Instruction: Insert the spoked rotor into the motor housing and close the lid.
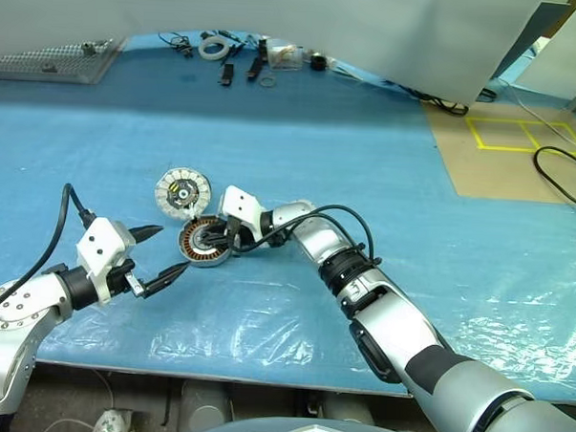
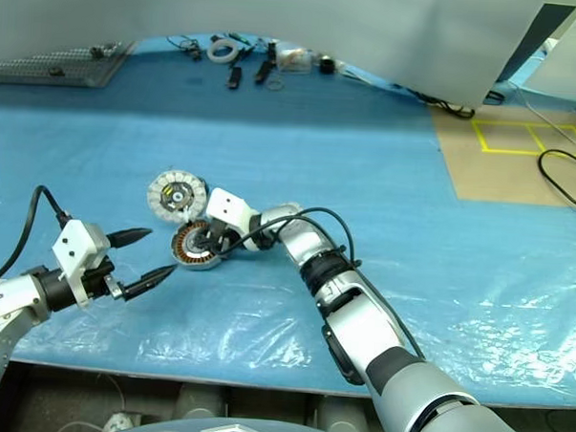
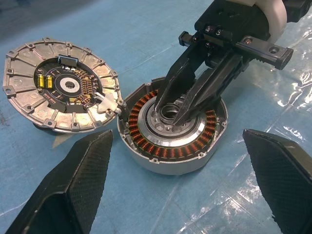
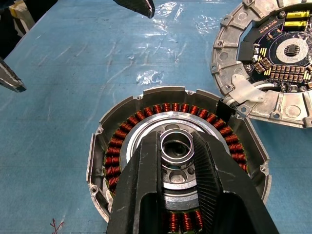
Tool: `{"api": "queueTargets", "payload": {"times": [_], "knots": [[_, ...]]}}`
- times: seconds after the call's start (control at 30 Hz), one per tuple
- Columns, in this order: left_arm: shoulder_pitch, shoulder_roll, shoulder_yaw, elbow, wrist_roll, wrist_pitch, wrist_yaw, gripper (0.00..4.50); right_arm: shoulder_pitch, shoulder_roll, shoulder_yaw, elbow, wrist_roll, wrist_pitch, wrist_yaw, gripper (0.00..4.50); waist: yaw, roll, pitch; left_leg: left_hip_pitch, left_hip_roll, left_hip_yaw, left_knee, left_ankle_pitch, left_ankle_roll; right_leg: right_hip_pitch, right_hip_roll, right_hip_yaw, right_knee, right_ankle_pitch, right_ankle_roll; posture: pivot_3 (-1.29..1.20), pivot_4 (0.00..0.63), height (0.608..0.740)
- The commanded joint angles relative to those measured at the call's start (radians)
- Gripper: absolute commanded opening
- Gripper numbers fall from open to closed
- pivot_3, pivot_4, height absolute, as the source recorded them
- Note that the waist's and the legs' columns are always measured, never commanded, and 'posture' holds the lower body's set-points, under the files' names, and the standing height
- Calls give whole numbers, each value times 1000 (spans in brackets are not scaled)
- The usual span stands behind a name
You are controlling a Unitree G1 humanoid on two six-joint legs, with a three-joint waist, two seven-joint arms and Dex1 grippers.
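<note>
Centrally, the motor housing [image 1: 206, 243] is seen lying flat on the blue-covered table [image 1: 367, 162], its copper windings facing up. The right pincer [image 4: 178, 146] is closed on the silver hub [image 3: 168, 113] at the housing's middle, one black finger on either side of it. The lid [image 1: 183, 191] lies just behind the housing and touches its rim, circuit face up. The left pincer [image 1: 162, 255] is held wide open just beside the housing, on the housing's left side, gripping nothing.
</note>
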State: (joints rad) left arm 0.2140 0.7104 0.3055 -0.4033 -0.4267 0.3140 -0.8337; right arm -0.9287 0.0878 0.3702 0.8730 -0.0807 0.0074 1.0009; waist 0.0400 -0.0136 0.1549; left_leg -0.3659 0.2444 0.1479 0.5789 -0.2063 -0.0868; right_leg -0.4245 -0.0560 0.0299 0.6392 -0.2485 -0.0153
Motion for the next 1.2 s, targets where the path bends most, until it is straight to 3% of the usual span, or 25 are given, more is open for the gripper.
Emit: {"api": "queueTargets", "payload": {"times": [0.03, 0.2, 0.4, 1.0, 1.1, 1.2], "knots": [[2, 0, 9, -18, -2, -18, 1, 4500, -1, 10, 6, -26, -6, -8, 3, 580, 0, 0, 0, 0, 0, 0, 0, 0, 0, 0, 0, 0, 0, 0, 0, 0, 150, 740], [0, -1, 9, -18, -2, -19, 0, 4500, 1, 8, 6, -11, -13, -22, -7, 580, 0, 0, 0, 0, 0, 0, 0, 0, 0, 0, 0, 0, 0, 0, 0, 0, 150, 740], [-3, -2, 7, -17, -3, -18, 0, 4500, 5, 9, -6, -30, 5, 20, 23, 2450, 0, 0, 0, 0, 0, 0, 0, 0, 0, 0, 0, 0, 0, 0, 0, 0, 150, 740], [-34, -8, -15, 3, -2, -19, -3, 4500, -2, -57, -65, -364, 145, 231, 109, 2450, 0, 0, 0, 0, 0, 0, 0, 0, 0, 0, 0, 0, 0, 2, 3, 0, 150, 740], [-26, -9, -17, -1, -4, -17, -6, 4500, 26, -58, -40, -373, 134, 224, 106, 1848, 1, 0, 0, 0, 0, 0, 0, 0, 0, 0, 0, 0, 0, 2, 3, 0, 150, 740], [-17, -9, -16, -6, -5, -16, -8, 4500, 59, -56, -7, -384, 122, 220, 112, 820, 0, 0, 0, 0, 0, 0, -1, 0, 0, 0, 0, 0, -1, 2, 4, 0, 150, 740]]}}
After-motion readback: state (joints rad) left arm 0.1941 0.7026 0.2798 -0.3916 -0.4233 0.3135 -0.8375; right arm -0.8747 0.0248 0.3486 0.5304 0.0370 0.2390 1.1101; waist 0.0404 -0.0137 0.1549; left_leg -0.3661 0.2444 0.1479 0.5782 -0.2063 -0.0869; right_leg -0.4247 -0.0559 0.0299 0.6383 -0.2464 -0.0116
